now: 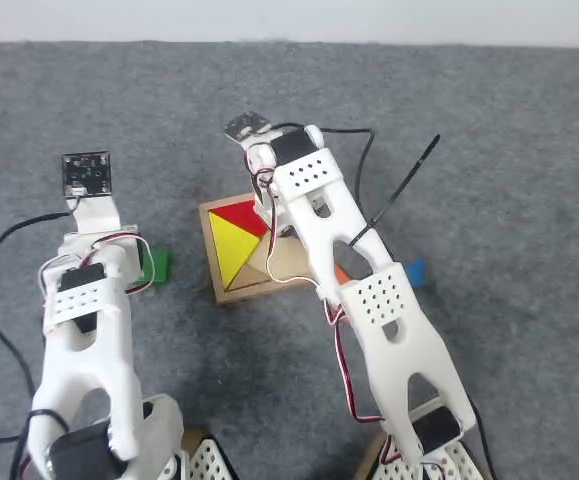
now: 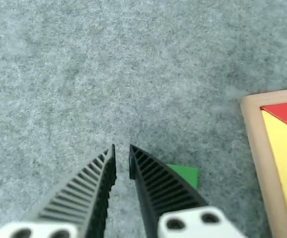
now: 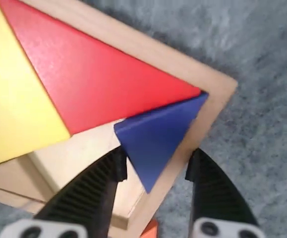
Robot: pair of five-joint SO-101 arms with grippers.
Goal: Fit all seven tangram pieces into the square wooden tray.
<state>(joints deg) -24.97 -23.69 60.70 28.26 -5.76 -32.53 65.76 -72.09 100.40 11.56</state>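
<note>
Progress: we judge the task under half done. The wooden tray [image 1: 259, 291] sits mid-table on the grey carpet [image 1: 489, 150], between the two arms.

Tray contents:
- large red triangle [image 3: 98, 74], seated flat along one rim;
- large yellow triangle [image 3: 14, 99], flush against the red one along their shared edge;
- dark blue triangle [image 3: 155, 136], in the corner next to the red piece. One of its corners overlaps the tray rim, so we judge it not yet seated. We cannot tell whether it lies flat.

Still outside, on the carpet:
- green piece [image 1: 156, 265], just beside the left arm, apart from the tray;
- light blue piece [image 1: 415, 270], on the far side of the right arm, apart from the tray;
- orange piece [image 1: 341, 272], near the tray's right edge and partly hidden under the right arm.

That makes six pieces; we cannot make out the seventh.

Grippers:
- right gripper [image 3: 155, 161]: over the tray corner, jaws apart and straddling the dark blue triangle. One finger looks close to the piece's edge; the other stands off it, so we read it as not clamped.
- left gripper [image 2: 122, 148]: low over the carpet, jaws almost together with a thin slit at the tips. It holds nothing, and the green piece [image 2: 185, 173] lies just beside one finger.
</note>
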